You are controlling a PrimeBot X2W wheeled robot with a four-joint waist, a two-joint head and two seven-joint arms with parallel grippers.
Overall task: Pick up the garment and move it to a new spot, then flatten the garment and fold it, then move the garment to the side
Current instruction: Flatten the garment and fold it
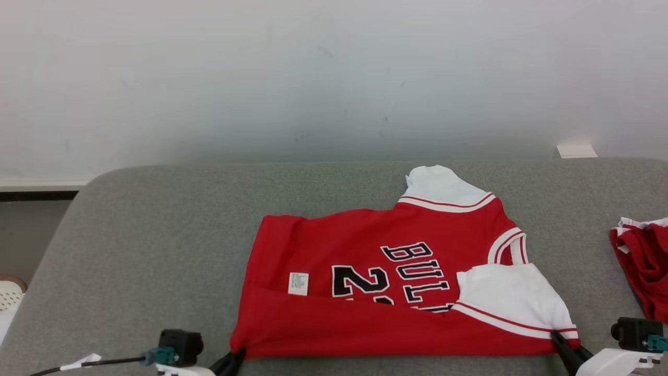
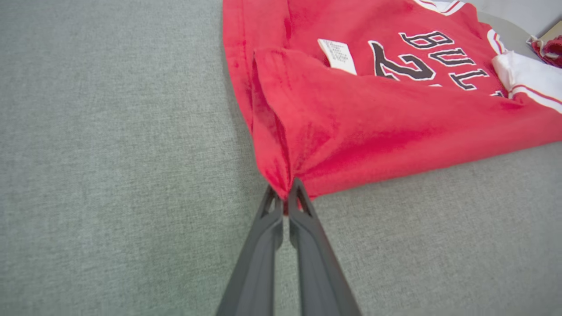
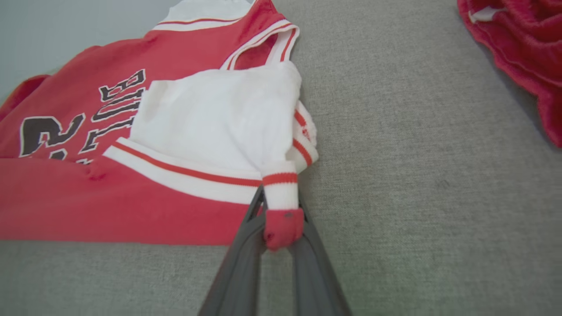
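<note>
The garment [image 1: 396, 277] is a red jersey with white sleeves and black lettering, lying partly folded on the grey table [image 1: 156, 250]. Its near edge is doubled over. My left gripper [image 1: 237, 355] is shut on the garment's near left corner, seen close in the left wrist view as red cloth [image 2: 351, 123] pinched between my left gripper [image 2: 284, 193] fingers. My right gripper [image 1: 557, 338] is shut on the near right corner by the white sleeve. In the right wrist view the red and white hem [image 3: 281, 206] bunches between my right gripper [image 3: 281, 206] fingers.
A second red and white cloth [image 1: 644, 261] lies at the table's right edge, also as a red cloth [image 3: 522, 44] in the right wrist view. A pale wall [image 1: 334, 78] stands behind the table. A small white block [image 1: 575, 151] sits at the far right edge.
</note>
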